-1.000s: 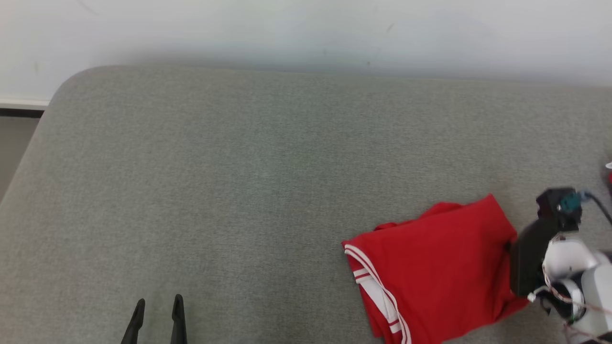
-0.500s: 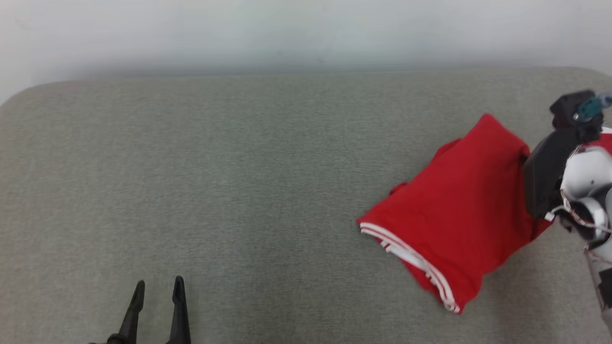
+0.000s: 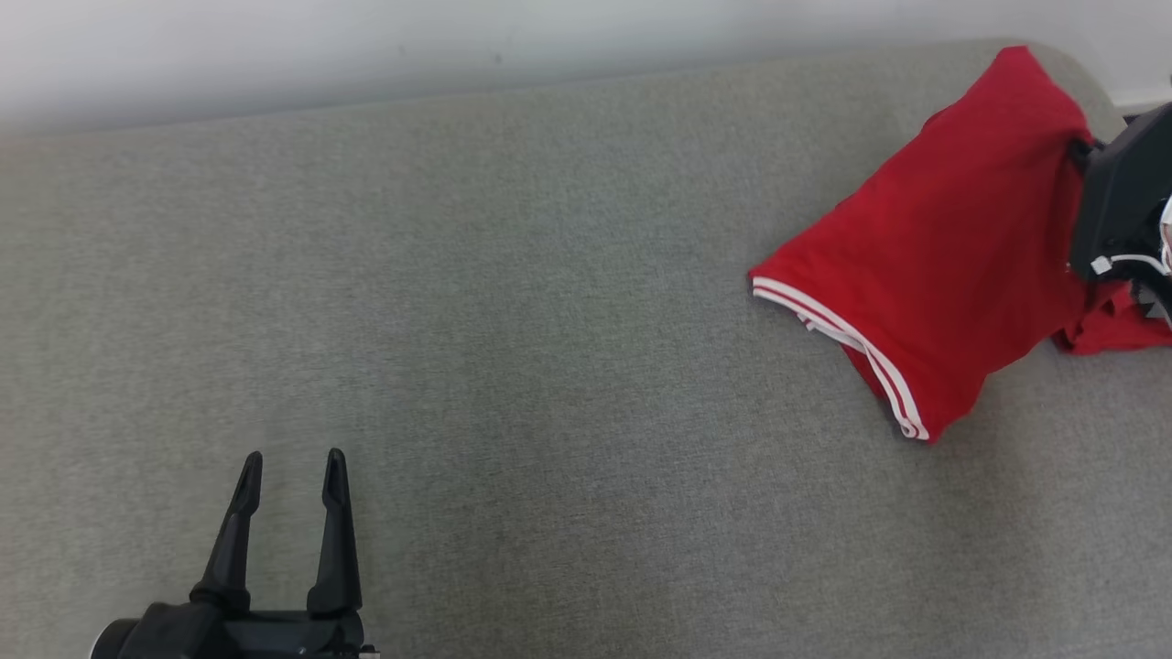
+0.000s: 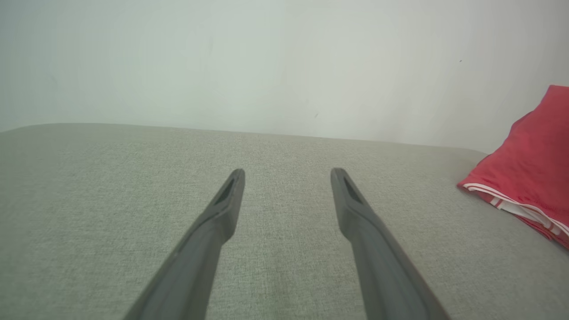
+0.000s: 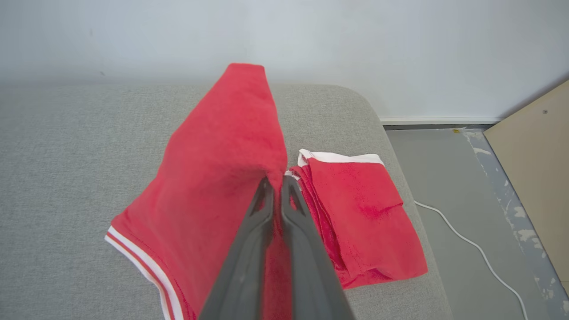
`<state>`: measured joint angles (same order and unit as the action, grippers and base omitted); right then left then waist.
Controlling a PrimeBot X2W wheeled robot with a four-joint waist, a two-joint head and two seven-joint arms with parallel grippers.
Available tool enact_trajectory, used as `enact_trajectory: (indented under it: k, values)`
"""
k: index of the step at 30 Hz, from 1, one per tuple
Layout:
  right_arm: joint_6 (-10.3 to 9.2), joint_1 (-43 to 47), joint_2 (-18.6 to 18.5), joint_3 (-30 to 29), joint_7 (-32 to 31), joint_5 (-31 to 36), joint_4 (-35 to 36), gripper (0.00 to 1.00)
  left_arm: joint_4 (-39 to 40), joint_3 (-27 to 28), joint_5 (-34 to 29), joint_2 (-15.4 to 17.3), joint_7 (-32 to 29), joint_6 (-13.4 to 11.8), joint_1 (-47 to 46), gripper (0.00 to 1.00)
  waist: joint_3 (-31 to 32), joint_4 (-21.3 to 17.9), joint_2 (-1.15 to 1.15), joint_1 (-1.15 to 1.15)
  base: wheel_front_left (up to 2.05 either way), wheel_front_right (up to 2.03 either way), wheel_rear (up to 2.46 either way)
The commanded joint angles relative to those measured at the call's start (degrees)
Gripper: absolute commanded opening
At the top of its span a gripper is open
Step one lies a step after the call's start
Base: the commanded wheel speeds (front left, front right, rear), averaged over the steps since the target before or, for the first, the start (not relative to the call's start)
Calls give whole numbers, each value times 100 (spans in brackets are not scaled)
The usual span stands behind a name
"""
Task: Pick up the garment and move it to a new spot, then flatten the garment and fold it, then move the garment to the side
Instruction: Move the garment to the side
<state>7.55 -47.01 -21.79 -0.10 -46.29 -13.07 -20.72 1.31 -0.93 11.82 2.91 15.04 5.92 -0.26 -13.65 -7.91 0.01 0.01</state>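
R pincer, clamped on the folded red garment, has lifted it & swung it to the table's far-right corner, beside another folded red piece, so prob. the final move-aside step; L pincer apart, idle.

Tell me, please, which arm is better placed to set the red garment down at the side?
Right. The right end effector is shut on the red garment, holding it partly raised near the grey cushion's right end. The left end effector stands open and empty, far across the cushion.
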Motion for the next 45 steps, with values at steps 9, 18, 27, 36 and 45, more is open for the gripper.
enact_trajectory:
  k: [9,18,27,36,45]
  values:
    - [-17,-199,-170,-726,574,337,-378,0,29,-72,-325,-1,16,69,-45,100,-452,-245,-1,-1,0,0,0]
    - [-17,-273,-314,-1732,1368,700,-813,0,185,-39,-588,156,16,141,-25,100,-715,-104,-1,-1,0,0,0]
    - [-17,-218,-213,-2873,2245,1575,-1198,0,396,-97,-684,450,16,149,-113,100,-1043,-106,-1,-1,0,0,0]
    - [-17,-85,58,-3114,2792,2163,-1072,100,458,-113,-632,595,16,156,-186,100,-1010,-226,-1,-1,0,0,0]
    - [-17,78,287,-2937,2843,2149,-944,100,431,-194,-401,525,16,153,-109,100,-647,-236,-1,-1,0,0,0]
